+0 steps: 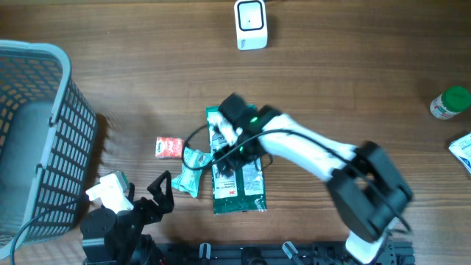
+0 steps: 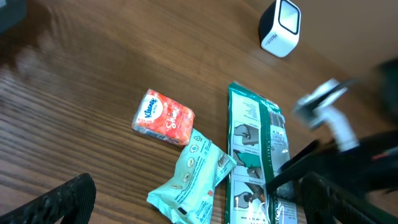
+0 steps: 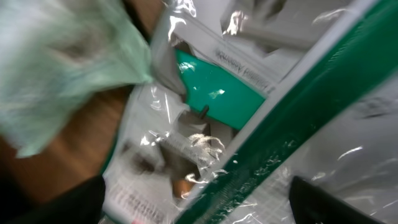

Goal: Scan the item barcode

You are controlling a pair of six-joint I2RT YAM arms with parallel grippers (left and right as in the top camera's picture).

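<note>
The long packet [image 1: 246, 188] lies flat on the table [image 1: 353, 59]. Just beside it on the left lies a small pouch [image 1: 190, 171]. Farther left is a tissue pack [image 1: 168, 147], then the basket [image 1: 73, 140]. Well behind the packet stands the scanner [image 1: 251, 24]. Far to its right are a bottle [image 1: 450, 102] and a flat pack [image 1: 462, 151].

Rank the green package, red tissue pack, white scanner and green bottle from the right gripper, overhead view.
1. Green package, under the right gripper.
2. Red tissue pack, left.
3. White scanner, top.
4. Green bottle, far right.
</note>
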